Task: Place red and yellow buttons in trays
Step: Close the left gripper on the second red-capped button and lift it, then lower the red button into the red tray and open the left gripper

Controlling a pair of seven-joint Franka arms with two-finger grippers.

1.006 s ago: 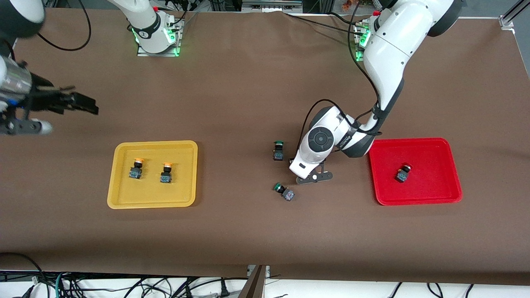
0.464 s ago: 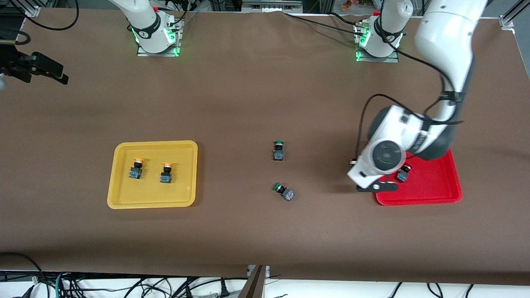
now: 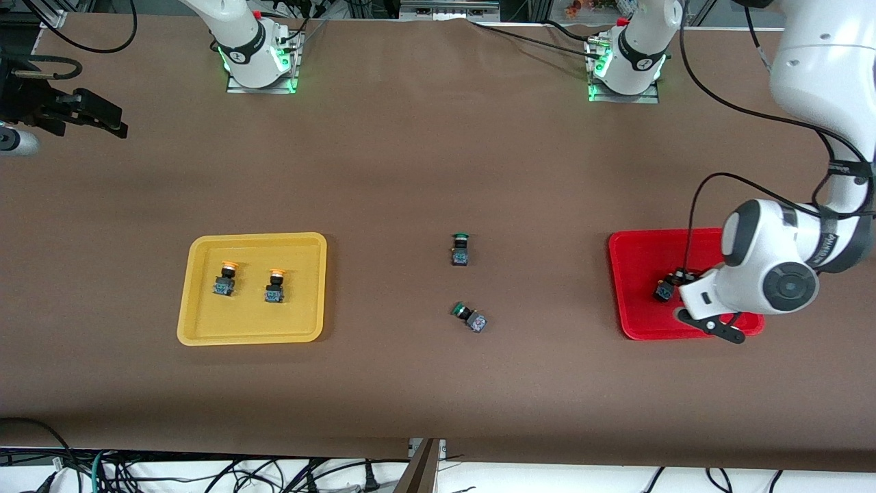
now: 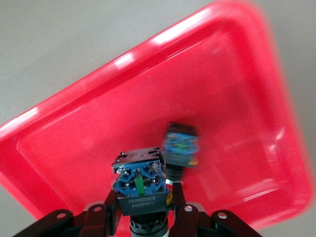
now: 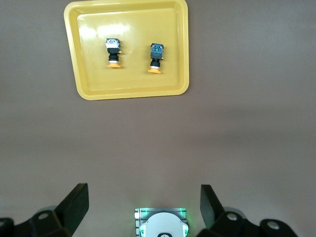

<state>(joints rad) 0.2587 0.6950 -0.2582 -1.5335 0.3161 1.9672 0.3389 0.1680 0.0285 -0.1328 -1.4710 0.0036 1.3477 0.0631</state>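
Note:
My left gripper (image 3: 710, 324) hangs over the middle of the red tray (image 3: 633, 246). In the left wrist view it (image 4: 143, 200) is shut on a black button (image 4: 140, 185) with its bluish base up; the cap is hidden. One red-capped button (image 3: 664, 288) lies in the red tray, also in the left wrist view (image 4: 180, 145). Two yellow-capped buttons (image 3: 225, 277) (image 3: 275, 285) lie in the yellow tray (image 3: 205, 334). My right gripper (image 3: 102, 120) waits open and empty, high at the right arm's end of the table; its view shows the yellow tray (image 5: 133, 94).
Two green-capped buttons sit on the brown table between the trays: both lying on their sides, one nearer the front camera (image 3: 469, 318). Both arm bases (image 3: 256, 61) (image 3: 626, 65) stand along the table's back edge.
My left arm has carried the button from beside the green buttons to over the red tray. My right gripper has drawn back toward its end of the table.

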